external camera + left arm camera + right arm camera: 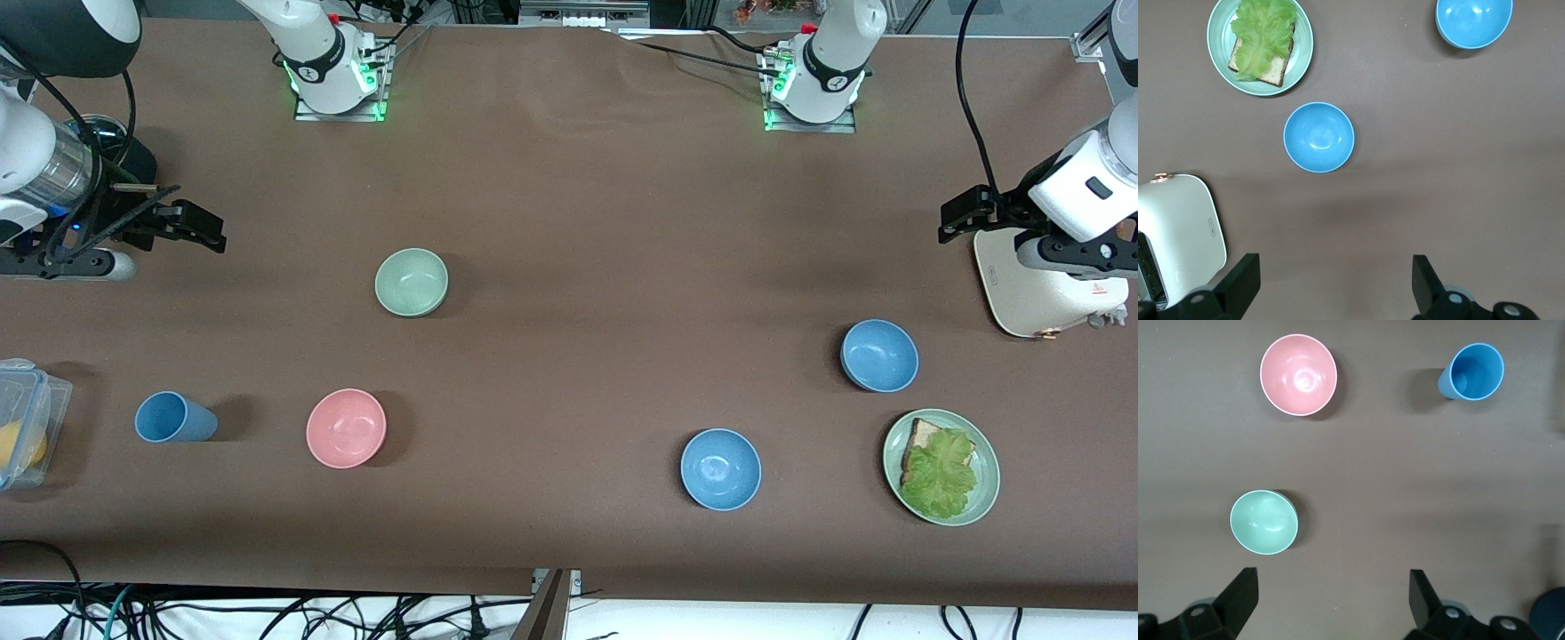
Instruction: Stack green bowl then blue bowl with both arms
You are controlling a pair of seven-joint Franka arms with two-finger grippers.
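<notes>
We find the green bowl (412,282) upright on the table toward the right arm's end, farther from the front camera than the pink bowl (346,428) and the blue cup (174,418), and well apart from both. Two blue bowls stand toward the left arm's end: one (879,356) beside the toaster (1040,289), the other (720,468) nearer the front camera, beside the plate (985,484) of bread and lettuce.

The right gripper (1331,603) hangs over the table's end, fingers spread wide, holding nothing. The left gripper (1335,287) hangs by the toaster, likewise wide open and empty.

We judge that no stacking has begun. The step in hand is the right arm's reach for the green bowl. We recommend it descend over the rim with one finger inside and one outside, pinching the wall on the side away from the pink bowl. The bowl looks light and smooth, so a shallow or off-centre grip may tip it. The left arm should take the blue bowl beside the toaster, clear of the plate
</notes>
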